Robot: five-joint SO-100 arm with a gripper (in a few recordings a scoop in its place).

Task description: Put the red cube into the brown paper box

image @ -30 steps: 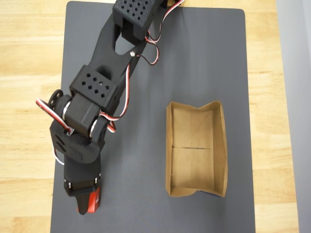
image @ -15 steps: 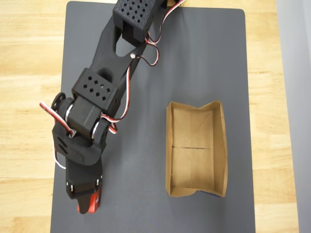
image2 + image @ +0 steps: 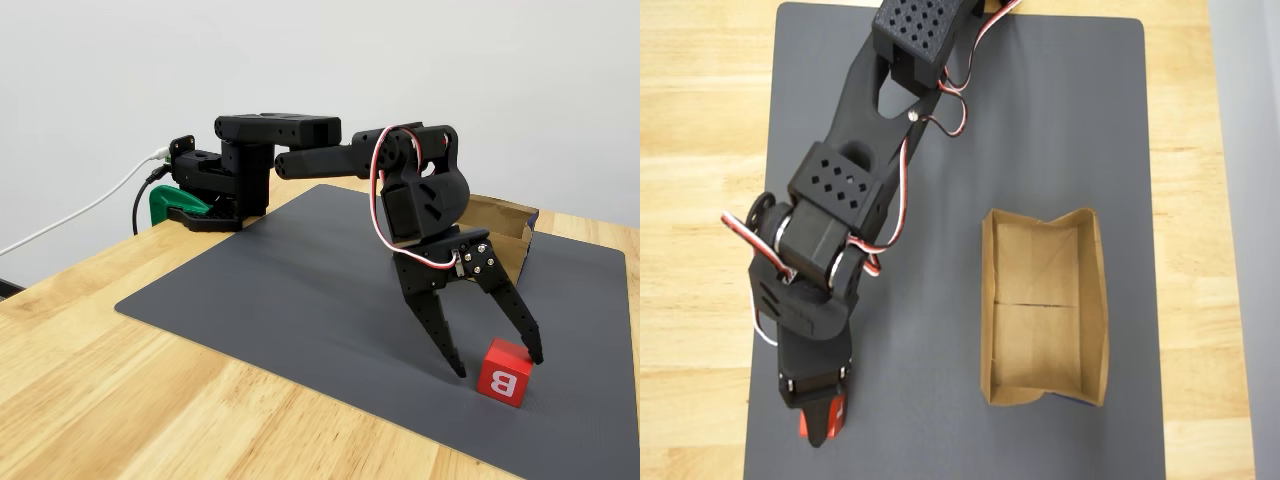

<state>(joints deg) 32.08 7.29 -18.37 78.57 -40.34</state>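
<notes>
Pincer (image 3: 496, 363): fingers apart, straddling the cube (image 3: 504, 372), not clamped.
Done: reach.
Left: grip, carry to box (image 3: 1096, 300).

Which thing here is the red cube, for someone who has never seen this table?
Find the dark grey mat on the wooden table, then follow the black arm down to its gripper near the mat's front edge. The red cube sits on the mat between the open fingers, a small bright red block with a white letter B.
</notes>
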